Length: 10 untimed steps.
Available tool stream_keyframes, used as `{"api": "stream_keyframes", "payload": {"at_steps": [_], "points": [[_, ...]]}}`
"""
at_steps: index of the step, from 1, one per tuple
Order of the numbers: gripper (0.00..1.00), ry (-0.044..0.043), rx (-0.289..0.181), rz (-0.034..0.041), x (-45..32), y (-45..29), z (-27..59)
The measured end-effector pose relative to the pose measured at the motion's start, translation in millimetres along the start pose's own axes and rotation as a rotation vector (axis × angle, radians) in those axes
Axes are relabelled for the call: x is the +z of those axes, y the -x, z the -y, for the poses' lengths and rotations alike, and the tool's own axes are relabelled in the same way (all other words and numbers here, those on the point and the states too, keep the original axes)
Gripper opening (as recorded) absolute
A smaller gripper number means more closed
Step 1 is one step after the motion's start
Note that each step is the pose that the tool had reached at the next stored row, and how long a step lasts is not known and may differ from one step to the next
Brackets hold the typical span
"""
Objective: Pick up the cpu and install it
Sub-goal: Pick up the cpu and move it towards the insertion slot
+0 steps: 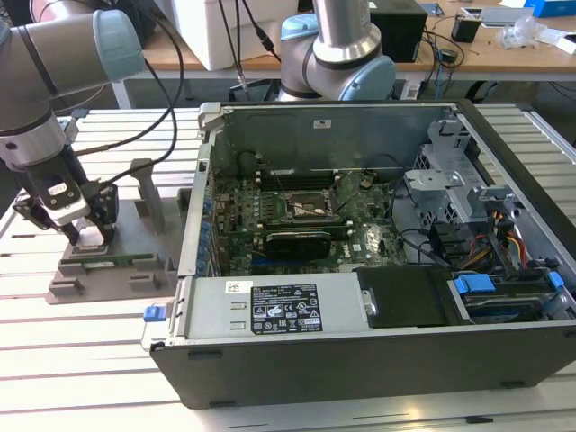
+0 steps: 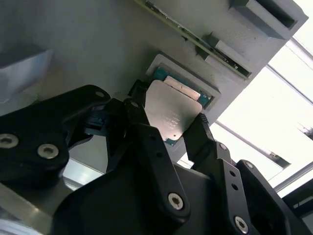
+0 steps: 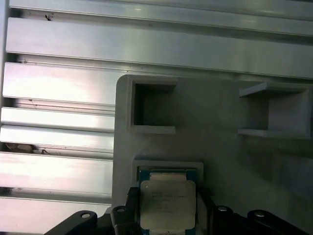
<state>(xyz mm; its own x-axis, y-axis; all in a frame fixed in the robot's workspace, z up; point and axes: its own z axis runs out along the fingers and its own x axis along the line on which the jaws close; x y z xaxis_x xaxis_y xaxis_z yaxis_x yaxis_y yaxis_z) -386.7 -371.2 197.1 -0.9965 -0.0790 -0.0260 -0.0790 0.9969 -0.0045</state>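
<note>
The cpu [image 1: 91,238] is a small square chip with a pale silver top, seen in both wrist views [image 2: 171,111] [image 3: 167,204]. It sits at a shallow square pocket [image 3: 168,170] of the grey moulded tray [image 1: 108,272], at the exterior view's left. My gripper [image 1: 90,232] is down over it, and its black fingers [image 2: 199,128] press against two opposite edges of the chip, so it is shut on the cpu [image 2: 168,115] [image 3: 167,208]. The motherboard's open socket [image 1: 306,209] lies inside the computer case [image 1: 360,360], well to the exterior view's right.
The tray carries upright posts [image 1: 147,189] and rectangular recesses [image 3: 151,110] close to my gripper. The open case's left wall [image 1: 200,198] stands between tray and motherboard. A second arm's base [image 1: 337,54] is behind the case. Ribbed aluminium table slats [image 3: 58,88] surround the tray.
</note>
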Motion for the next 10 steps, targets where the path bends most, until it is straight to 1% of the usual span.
{"api": "stream_keyframes", "payload": {"at_steps": [4, 5, 6, 7, 9, 10], "points": [[0.55, 0.0, 0.0, 0.0, -21.7, 0.5, 0.1], [0.55, 0.0, 0.0, 0.0, -25.6, 0.6, 0.1], [0.55, 0.0, 0.0, -0.0001, -31.6, 0.8, 0.1], [0.55, 0.0, 0.0, 0.0, -34.6, 0.9, 0.1], [0.55, 0.0, 0.0, -0.0001, -46.4, 1.2, 0.2], [0.55, 0.0, 0.0, 0.0, -50.8, 1.3, 0.2]]}}
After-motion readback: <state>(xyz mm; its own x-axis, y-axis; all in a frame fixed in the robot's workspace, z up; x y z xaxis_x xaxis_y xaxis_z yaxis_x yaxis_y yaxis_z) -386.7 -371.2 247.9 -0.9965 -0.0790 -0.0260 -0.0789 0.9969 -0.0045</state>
